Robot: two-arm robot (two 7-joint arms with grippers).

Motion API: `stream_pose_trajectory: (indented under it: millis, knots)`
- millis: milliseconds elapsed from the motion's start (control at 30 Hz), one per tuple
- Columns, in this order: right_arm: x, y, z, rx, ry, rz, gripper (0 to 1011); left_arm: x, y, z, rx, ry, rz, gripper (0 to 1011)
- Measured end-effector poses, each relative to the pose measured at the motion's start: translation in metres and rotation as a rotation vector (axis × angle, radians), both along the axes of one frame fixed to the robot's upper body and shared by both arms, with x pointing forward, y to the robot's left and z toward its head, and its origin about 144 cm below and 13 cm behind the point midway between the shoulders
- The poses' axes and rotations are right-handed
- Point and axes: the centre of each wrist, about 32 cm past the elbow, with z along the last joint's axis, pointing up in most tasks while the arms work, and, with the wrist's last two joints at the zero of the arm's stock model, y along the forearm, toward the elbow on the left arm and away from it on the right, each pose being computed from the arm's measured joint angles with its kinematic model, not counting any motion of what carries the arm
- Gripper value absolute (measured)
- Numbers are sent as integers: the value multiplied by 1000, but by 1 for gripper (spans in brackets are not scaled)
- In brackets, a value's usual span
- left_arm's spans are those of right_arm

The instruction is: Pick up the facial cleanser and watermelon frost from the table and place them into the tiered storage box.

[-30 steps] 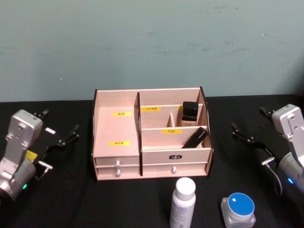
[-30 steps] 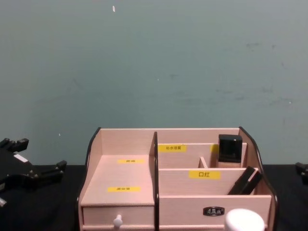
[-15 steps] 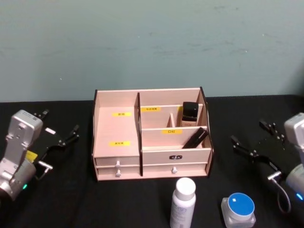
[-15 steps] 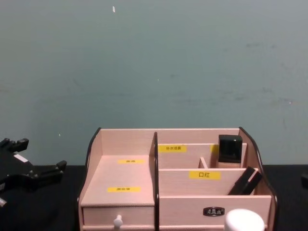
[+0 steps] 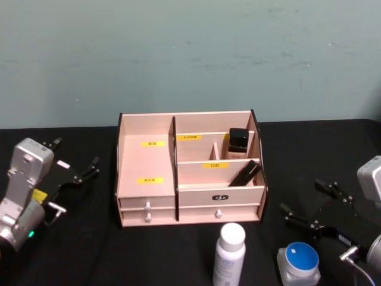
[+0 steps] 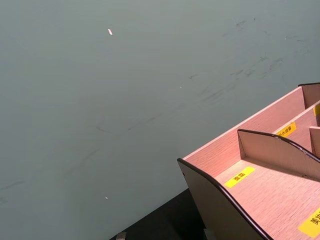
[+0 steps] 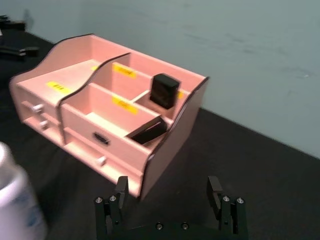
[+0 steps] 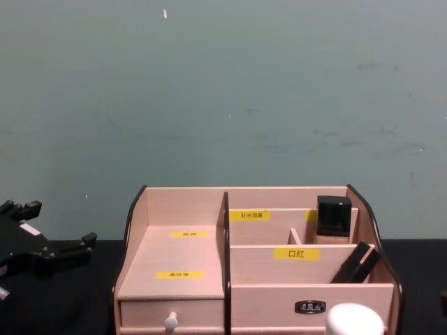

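Note:
The facial cleanser [image 5: 229,253], a white bottle with a white cap, stands in front of the tiered storage box [image 5: 134,162]; its cap [image 8: 355,319] shows in the chest view. To its right sits the watermelon frost [image 5: 299,260], a small clear container with a round blue lid. My right gripper [image 5: 300,196] hangs open just behind this container, with nothing between its fingers [image 7: 121,184]. The pale-pink box [image 7: 75,80] lies ahead of it in the right wrist view. My left gripper [image 5: 76,154] rests open, left of the box.
In the box's right compartments stand a black square-capped bottle [image 5: 238,141] and a leaning black tube [image 5: 244,173]. Three white-knobbed drawers [image 5: 147,207] face me. Black cloth covers the table [image 5: 178,250], and a teal wall [image 5: 190,53] stands behind it. The left wrist view shows the box's corner [image 6: 260,190].
My right gripper has drawn back from beside the box's right end to just behind the blue-lidded container. The left arm has not moved.

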Motion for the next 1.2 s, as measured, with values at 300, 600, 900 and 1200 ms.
stream_pose_trajectory:
  millis: [300,600,900,1200]
  knots:
    - [-29,-2,16,19,101,-2,1000,0,0,0,0,0,0,1001]
    - [-48,-6,8,62,217,-34,1000,0,0,0,0,0,0,1001]
    - [-59,-8,-4,104,251,-66,1000,0,0,0,0,0,0,1001]
    - [-59,-12,-12,122,251,-55,1000,0,0,0,0,0,0,1001]
